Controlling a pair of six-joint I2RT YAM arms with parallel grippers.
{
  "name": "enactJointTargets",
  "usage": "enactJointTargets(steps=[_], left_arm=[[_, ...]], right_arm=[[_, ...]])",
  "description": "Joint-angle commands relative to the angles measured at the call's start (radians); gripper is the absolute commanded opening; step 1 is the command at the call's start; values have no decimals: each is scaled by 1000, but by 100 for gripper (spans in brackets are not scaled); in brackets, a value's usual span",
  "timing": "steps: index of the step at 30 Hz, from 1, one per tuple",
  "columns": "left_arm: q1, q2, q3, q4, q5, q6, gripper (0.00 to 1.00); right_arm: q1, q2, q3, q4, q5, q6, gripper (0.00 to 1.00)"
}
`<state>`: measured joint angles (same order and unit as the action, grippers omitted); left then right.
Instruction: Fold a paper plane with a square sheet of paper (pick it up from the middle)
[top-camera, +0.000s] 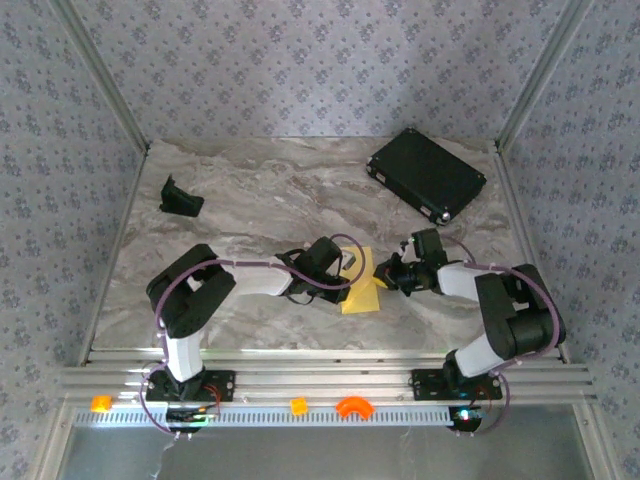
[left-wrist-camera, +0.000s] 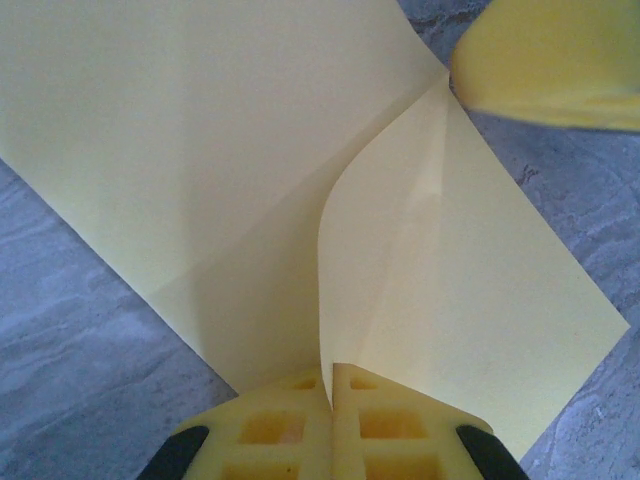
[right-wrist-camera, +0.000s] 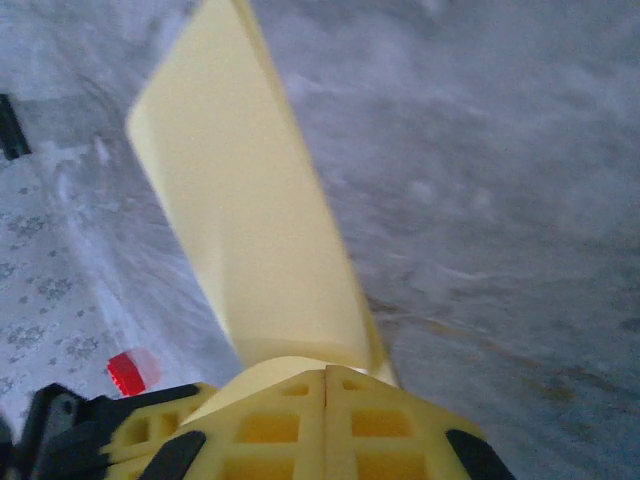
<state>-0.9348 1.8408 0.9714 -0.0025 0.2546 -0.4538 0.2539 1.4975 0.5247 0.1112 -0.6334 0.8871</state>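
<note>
The square sheet of paper is pale yellow and thin, and sits near the front middle of the desk, between the tips of the two arms. From the left wrist, the sheet spreads wide to the upper left, while a flap on the right curls up along a soft curved fold, with a faint straight crease running through it toward the far corner. The left jaws are closed tight, pinching the near end of that raised fold between their yellow pads. From the right wrist, the paper appears as a long narrow band rising away from the camera, and the right jaws are likewise shut on its near end. Whether the sheet rests on the desk or hangs just above it I cannot tell. The desk has a grey-beige marbled surface. A black rectangular case lies at its far right, and a small black piece at far left. Small orange pieces sit on the front rail. Blue-grey patterned walls surround the desk.
</note>
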Motion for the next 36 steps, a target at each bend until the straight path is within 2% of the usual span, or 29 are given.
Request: enactJointTargets(steps=[1, 7, 16, 23, 29, 36], left_arm=[[5, 35, -4, -85, 2, 17, 7], [5, 42, 2, -90, 6, 20, 7], [5, 58, -16, -85, 3, 21, 6], [5, 63, -15, -79, 10, 17, 6], [5, 60, -7, -84, 14, 14, 6], [6, 57, 6, -93, 10, 14, 6]], right_arm=[[28, -37, 31, -18, -24, -13, 0], [81, 40, 9, 13, 6, -2, 0], [-30, 89, 1, 3, 8, -44, 0], [-58, 76, 17, 12, -15, -52, 0], [7, -25, 36, -3, -9, -36, 0], [113, 38, 31, 31, 9, 13, 0]])
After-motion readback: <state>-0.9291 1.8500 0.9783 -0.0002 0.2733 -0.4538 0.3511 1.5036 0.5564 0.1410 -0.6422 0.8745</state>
